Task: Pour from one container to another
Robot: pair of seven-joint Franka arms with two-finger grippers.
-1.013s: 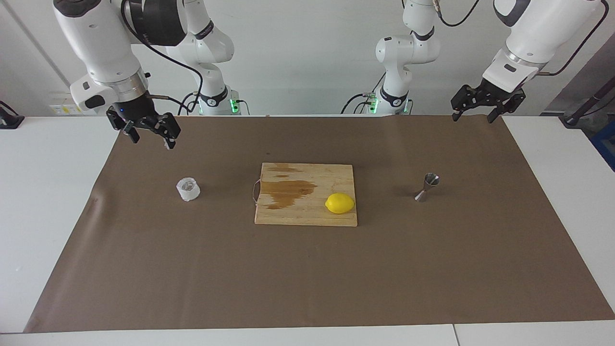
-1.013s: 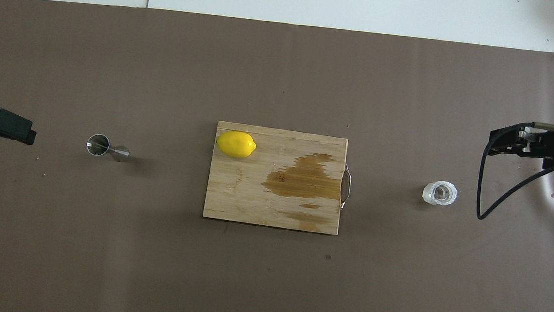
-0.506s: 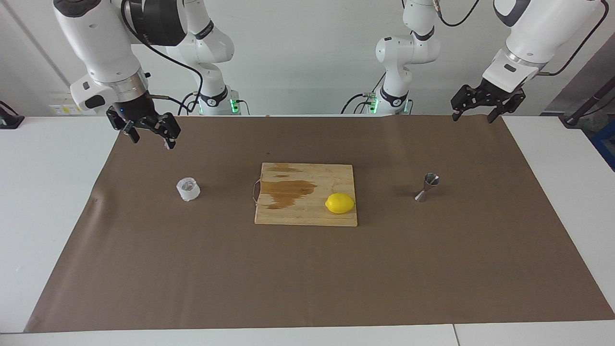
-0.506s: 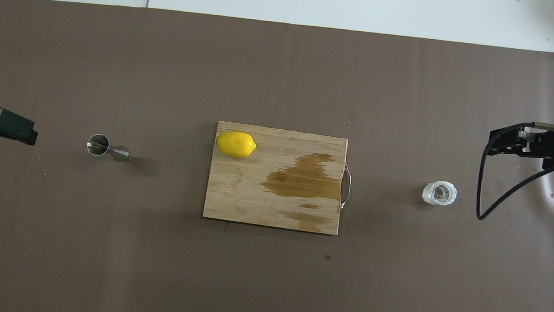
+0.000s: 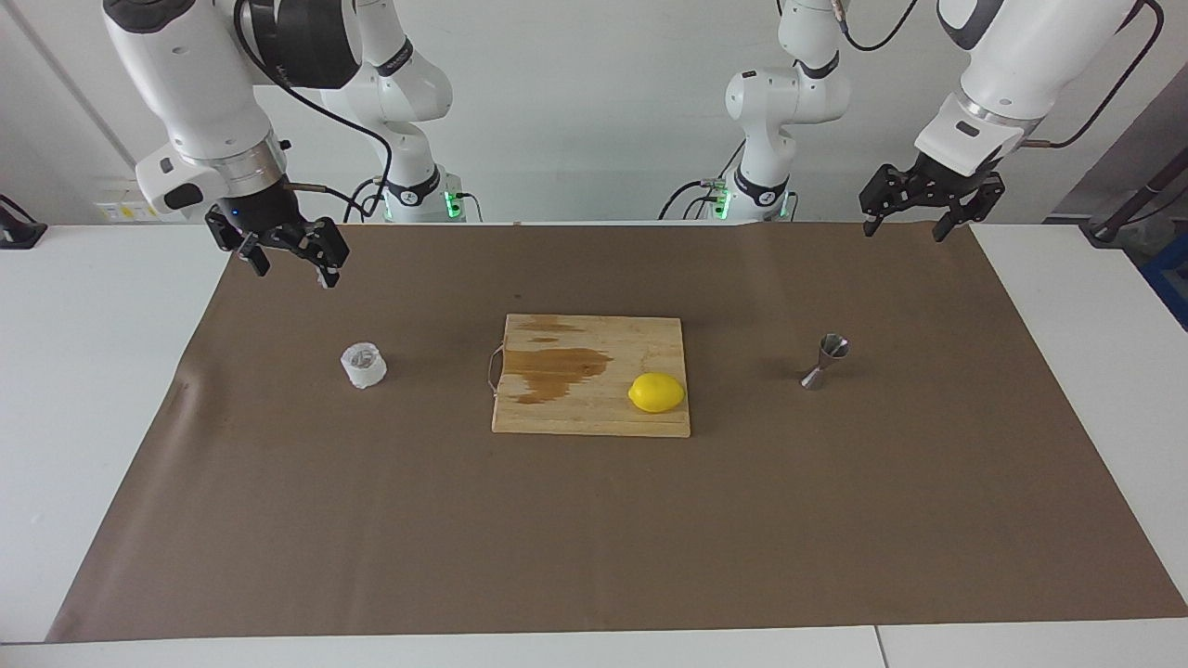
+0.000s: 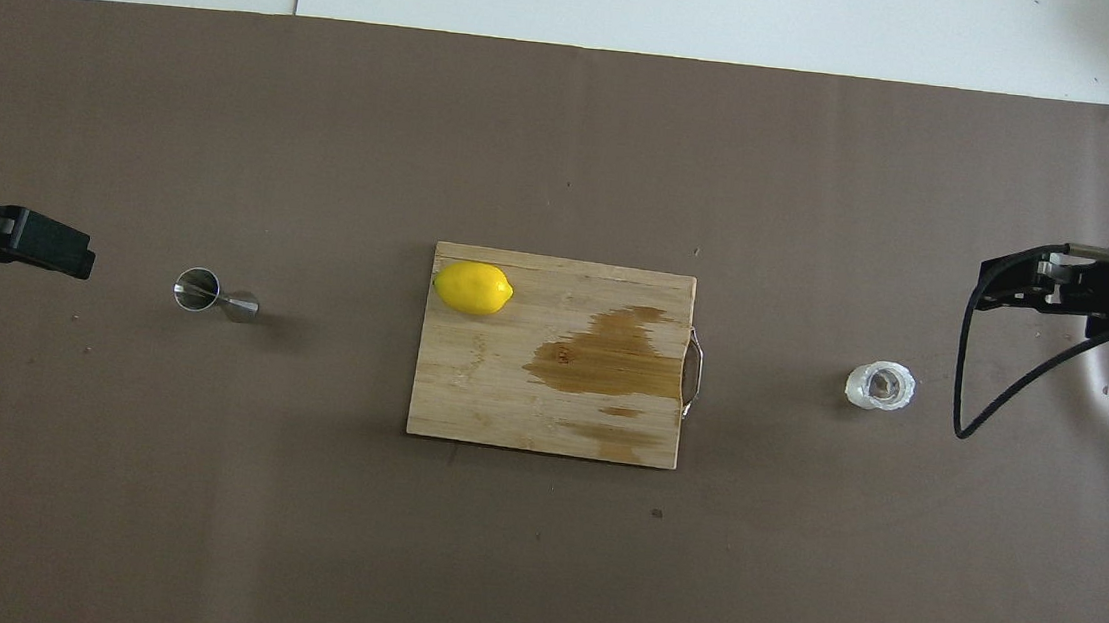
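At the table's [image 5: 83, 371] middle, on the brown paper sheet [image 5: 594, 538], lies a wooden cutting board [image 5: 575, 417] with a dark wet stain [image 5: 557, 366]; a lemon [image 5: 656, 392] sits on the board's corner toward the left arm's end of the table. White crinkled cup [image 5: 363, 365] stands upright on the paper toward the right arm's end, well apart from the board. Steel jigger [image 5: 826, 361] stands upright toward the left arm's end, also well apart from the board. Nothing touches either one.

Right pincer [image 5: 290, 267] hangs in the air over the paper's right arm end, about midway along it, high above the cup and well clear of it, fingers spread wide, holding nothing. Left pincer [image 5: 905, 225] hangs over the paper's left arm end, about midway along it, well apart from the jigger, fingers likewise spread wide and empty. Overhead, the left pincer's tip [image 6: 39, 241] shows beside the jigger [image 6: 213, 294], and the right pincer [image 6: 1028, 290] beside the cup [image 6: 879, 385].
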